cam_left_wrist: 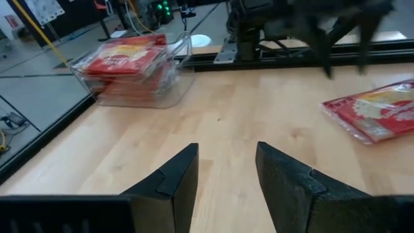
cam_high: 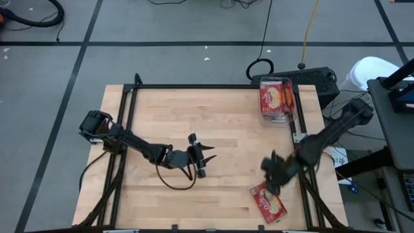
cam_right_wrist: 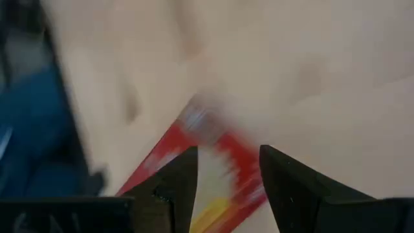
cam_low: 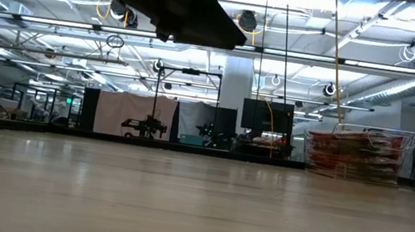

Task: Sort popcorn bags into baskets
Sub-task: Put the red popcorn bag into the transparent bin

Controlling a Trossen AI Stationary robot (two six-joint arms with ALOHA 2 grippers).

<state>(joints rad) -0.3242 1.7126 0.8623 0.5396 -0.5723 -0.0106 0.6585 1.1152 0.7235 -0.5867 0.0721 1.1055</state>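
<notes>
Right gripper [cam_high: 273, 173]: open, nothing in it, hanging over the near right part of the table, fingers pointing down just above the corner of a red bag.
Loose bag [cam_high: 268, 202]: flat on the wood at the near right edge, picture side up, touching nothing; it lies just beside the right gripper. The right wrist view is smeared, so I can't say quite how high the fingers [cam_right_wrist: 178, 188] sit over it.
Left gripper [cam_high: 199, 157]: open too, empty, waiting raised over the middle of the table, well apart from the bag.
Basket [cam_high: 292, 113]: clear tub at the far right corner, already stacked with red bags, about full to the rim by the look of it.
Table [cam_high: 213, 116]: I see no other bags on it.
Step in hand: I'd say the reach for the last bag.
Next move: the bag lies flat, so the fingers likely need to come down astride one edge and pinch there before carrying it across to the basket.
</notes>
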